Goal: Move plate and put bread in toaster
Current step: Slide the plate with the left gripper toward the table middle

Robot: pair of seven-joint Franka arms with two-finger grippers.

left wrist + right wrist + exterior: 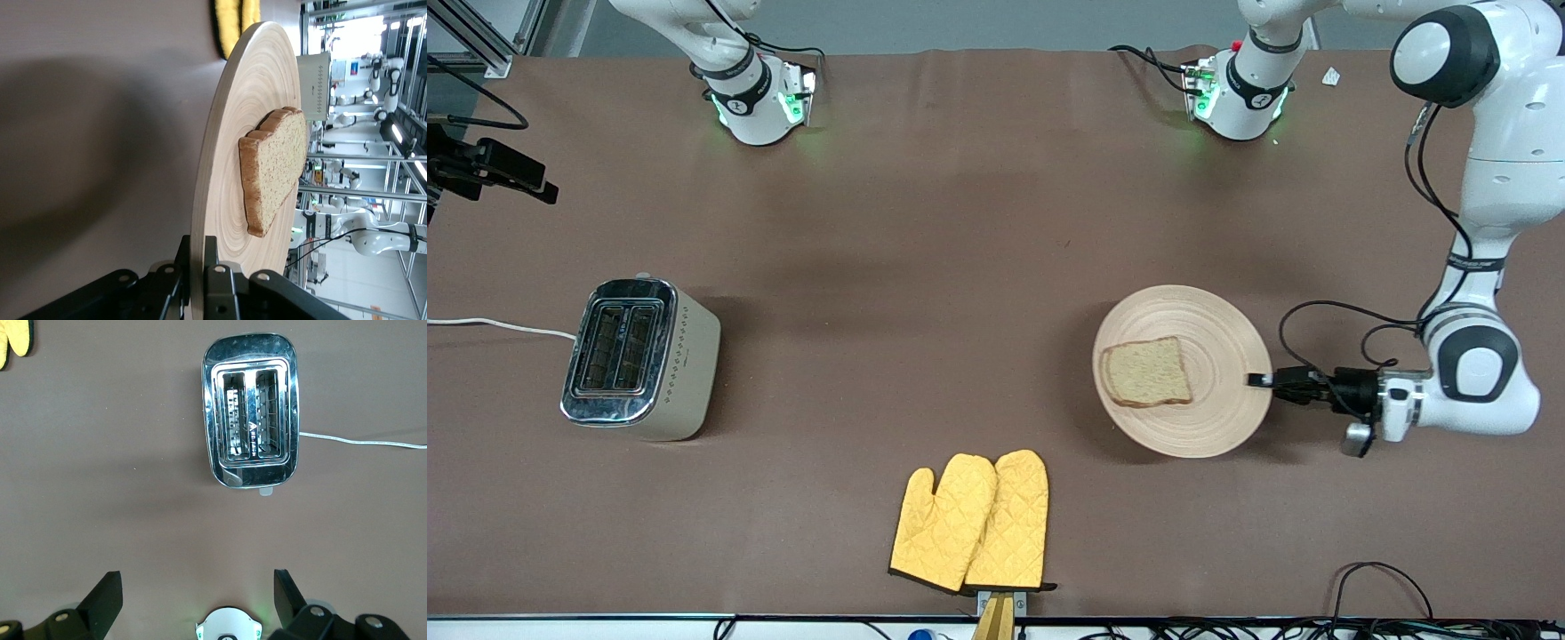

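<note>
A: Jaws of the left gripper [1261, 380] pressed together on the rim of the plate [1209, 329], one finger above, one beneath. Pinching at the edge toward the left arm's end of the desk [960, 222], likely so the whole plate can be carried or dragged without touching the bread [1146, 372].

B: Plate flat on the desk, or raised?

A: Raised. Dark shadow under the rim nearest the front camera, showing the lift. Bread lying flat, off centre, toward the toaster's side of the plate.

B: And the right gripper [193, 603]?

A: Jaws spread wide, holding nothing. Hanging high over the desk near the toaster [640, 358], looking straight down into both empty slots. Waiting, probably staged there to take the bread once it comes within reach.

B: Toaster and plate close?

A: Well apart. Toaster at the right arm's end, white cord [498, 325] trailing off the desk edge. Plate at the left arm's end. Hence the move first, probably.

B: Anything between?

A: Pair of yellow oven mitts [971, 523], nearer the front camera than both, clear of a straight path.
</note>
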